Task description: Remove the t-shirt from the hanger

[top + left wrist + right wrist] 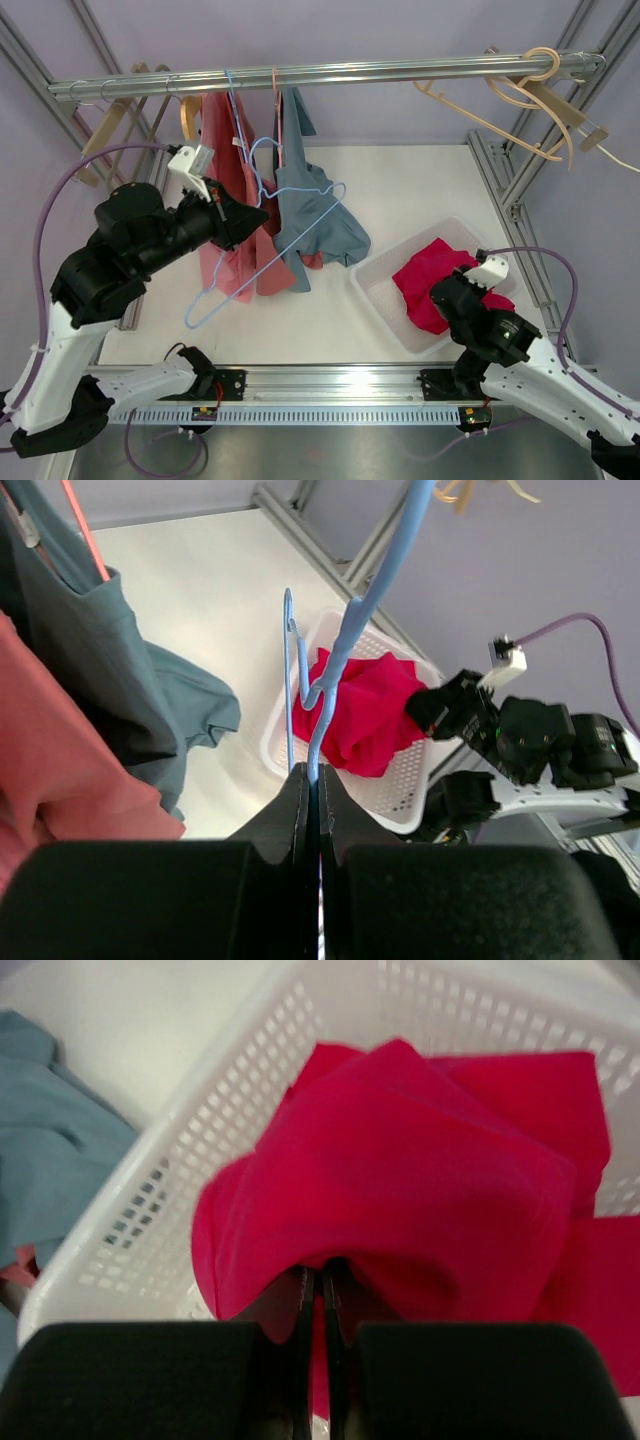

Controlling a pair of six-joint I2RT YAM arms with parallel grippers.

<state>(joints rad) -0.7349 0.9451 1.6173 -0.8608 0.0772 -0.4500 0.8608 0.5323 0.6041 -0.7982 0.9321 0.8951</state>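
Note:
My left gripper (255, 215) is shut on a bare light-blue wire hanger (199, 290), held tilted below the rail. In the left wrist view the hanger (345, 640) rises from between the closed jaws of that gripper (314, 780). A red t-shirt (425, 275) lies bunched in a white perforated basket (385, 300) at the right. My right gripper (445, 290) is down in the basket. In the right wrist view it (322, 1278) is shut on a fold of the red t-shirt (400, 1160).
A metal rail (350, 73) spans the back. A salmon t-shirt (225, 140) and a blue-grey t-shirt (310, 220) hang from it on hangers. Wooden hangers hang at the right end (530, 95) and the left end (105, 125). Frame posts stand at both sides.

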